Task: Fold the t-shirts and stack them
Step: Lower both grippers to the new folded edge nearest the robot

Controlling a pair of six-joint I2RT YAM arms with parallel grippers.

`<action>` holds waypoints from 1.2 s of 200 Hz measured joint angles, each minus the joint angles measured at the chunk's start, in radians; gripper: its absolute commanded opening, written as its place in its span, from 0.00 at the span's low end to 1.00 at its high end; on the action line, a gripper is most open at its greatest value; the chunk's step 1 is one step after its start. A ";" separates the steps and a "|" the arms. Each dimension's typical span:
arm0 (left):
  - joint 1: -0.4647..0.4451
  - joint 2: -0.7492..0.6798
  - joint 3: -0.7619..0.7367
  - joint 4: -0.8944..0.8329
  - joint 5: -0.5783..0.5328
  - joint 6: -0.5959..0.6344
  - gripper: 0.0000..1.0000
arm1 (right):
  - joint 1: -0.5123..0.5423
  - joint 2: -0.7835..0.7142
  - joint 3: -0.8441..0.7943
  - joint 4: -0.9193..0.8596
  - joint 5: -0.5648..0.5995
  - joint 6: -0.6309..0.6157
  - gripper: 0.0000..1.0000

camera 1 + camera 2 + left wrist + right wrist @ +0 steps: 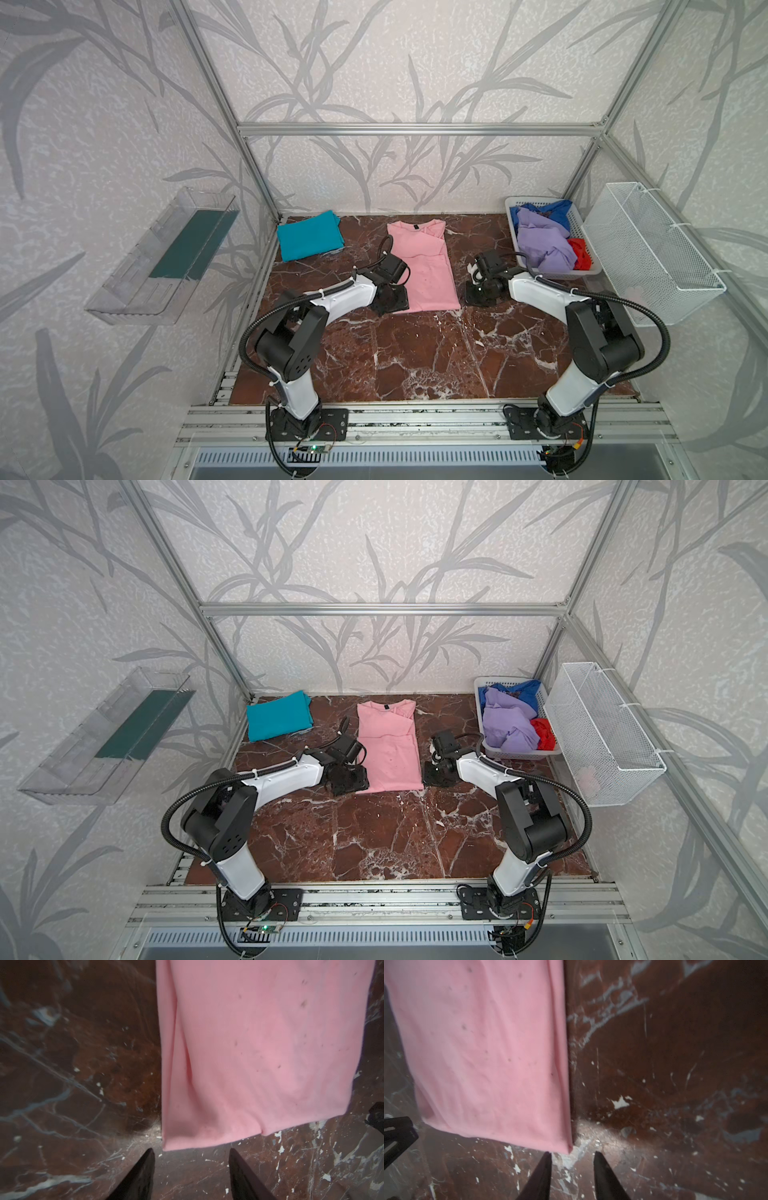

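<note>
We count 5 shirts: 1 pink shirt, 1 teal shirt, 1 lavender shirt, 1 blue shirt, 1 red shirt; also 1 plastic basket, 1 wire basket, 1 tray.

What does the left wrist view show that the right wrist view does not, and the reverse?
Only the left wrist view: the open left claw seen along its own fingers, just short of one near corner of the pink t-shirt.
Only the right wrist view: the open right claw seen along its own fingers, just short of the other near corner.
Both: the folded pink t-shirt lying flat with small dark specks, held by neither claw, and the brown marble table.
</note>
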 measured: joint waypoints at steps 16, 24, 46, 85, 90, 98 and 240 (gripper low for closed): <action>-0.007 0.000 -0.020 0.029 0.003 -0.023 0.56 | 0.000 0.000 -0.018 0.000 -0.006 -0.003 0.49; -0.006 0.000 -0.021 0.040 0.003 -0.029 0.55 | 0.000 0.001 -0.021 0.004 -0.010 -0.005 0.51; -0.006 0.001 -0.021 0.074 -0.005 -0.044 0.49 | 0.000 0.014 -0.025 0.030 -0.032 -0.004 0.52; -0.003 0.054 -0.020 0.112 -0.008 -0.065 0.19 | 0.001 0.058 -0.024 0.102 -0.069 0.006 0.41; -0.003 0.064 -0.019 0.116 -0.008 -0.068 0.15 | 0.001 0.062 -0.024 0.112 -0.071 0.008 0.34; -0.003 0.068 -0.013 0.121 -0.008 -0.068 0.08 | 0.000 0.071 -0.023 0.125 -0.075 0.012 0.22; -0.025 -0.059 -0.152 0.102 -0.043 -0.093 0.07 | 0.035 -0.060 -0.108 0.032 0.015 -0.020 0.00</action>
